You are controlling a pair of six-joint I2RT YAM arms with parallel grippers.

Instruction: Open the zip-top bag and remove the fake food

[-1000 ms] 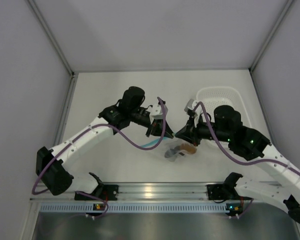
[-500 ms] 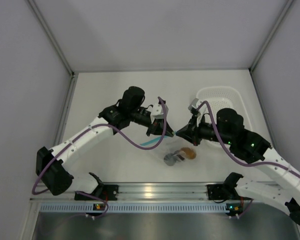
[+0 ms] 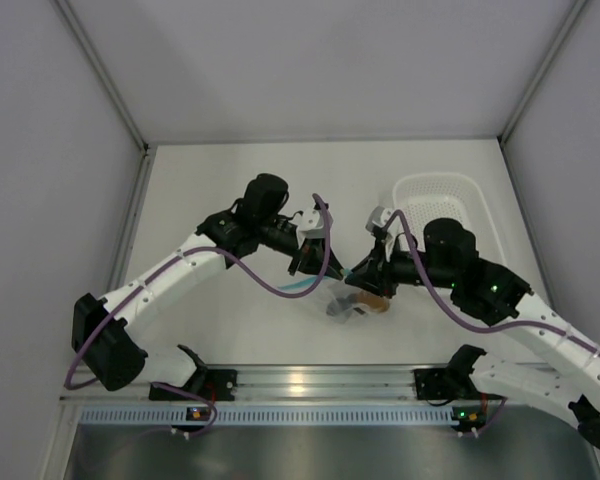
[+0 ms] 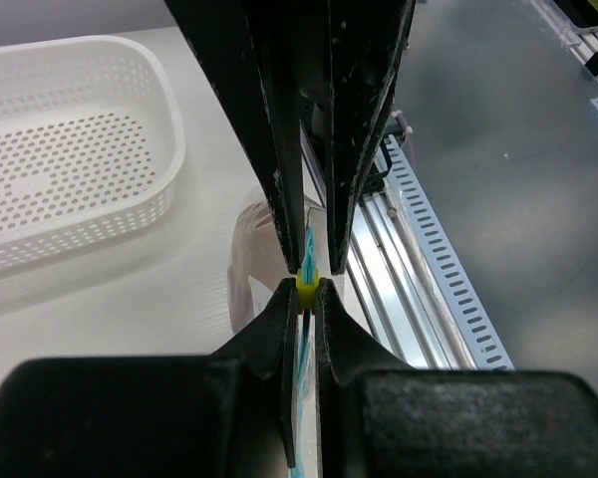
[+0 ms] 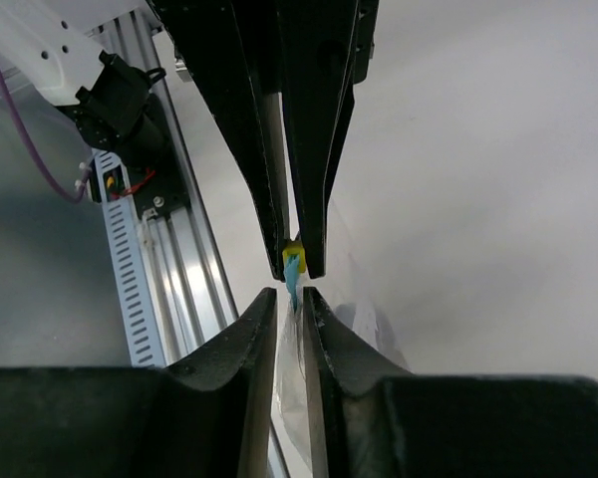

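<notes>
From above, the zip-top bag (image 3: pixel 326 296) sits near the middle of the table's (image 3: pixel 220 180) near edge. It is between the left gripper (image 3: pixel 302 268) and the right gripper (image 3: pixel 354 275), which meet at its blue strip (image 3: pixel 298 290). The fake food (image 3: pixel 374 303), orange and darker lumps, shows inside the film. The white perforated basket (image 3: pixel 412 186) stands by the right edge, apart from the bag. In the left wrist view, the left gripper's jaws are pinched tight on the strip's top edge, at a small yellow bit (image 4: pixel 307 286). Opposite them, the right gripper's fingers (image 4: pixel 269 149) stand slightly parted around the strip. The right wrist view agrees: a narrow gap, with the strip running through it unclamped. I judge the opening to be in hand, though I cannot tell whether the seal has parted. Every piece seen is yet to be taken out.
</notes>
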